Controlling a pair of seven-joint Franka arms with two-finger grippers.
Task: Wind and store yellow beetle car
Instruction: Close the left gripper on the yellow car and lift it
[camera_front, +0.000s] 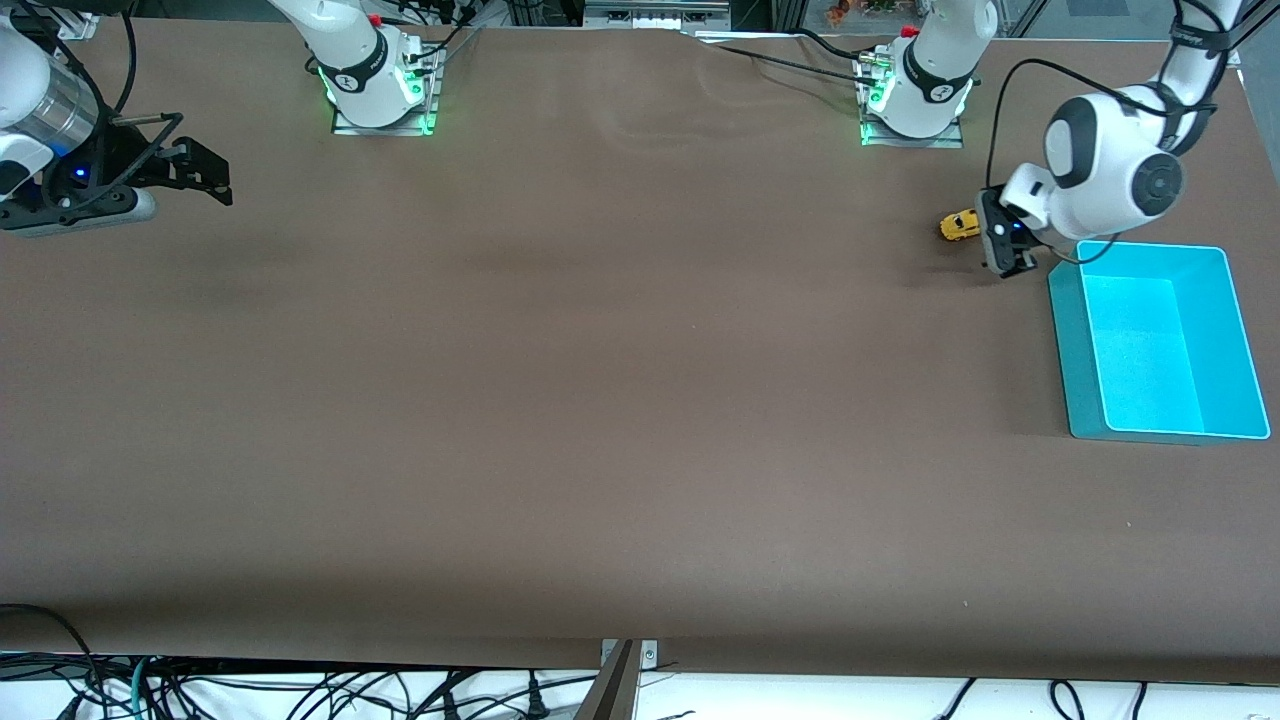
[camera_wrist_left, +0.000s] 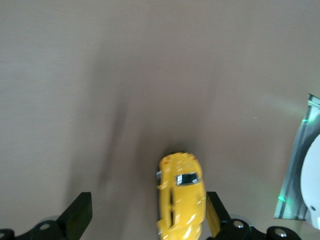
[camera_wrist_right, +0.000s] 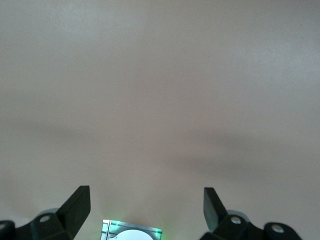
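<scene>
Yellow beetle car (camera_wrist_left: 181, 204) looks light, hard and slippery; we'd pinch its sides with our open left gripper (camera_wrist_left: 145, 220). Right gripper (camera_front: 205, 172) waits open.

You have a turquoise bin (camera_front: 1076, 340) sitting near the tabletop's edge at the left arm's end, and loose cables (camera_front: 300, 695) hanging below the tabletop's (camera_front: 560, 400) front-camera edge.

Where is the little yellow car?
The yellow beetle car sits on the table toward the left arm's end, beside the left gripper and near the blue bin.
</scene>
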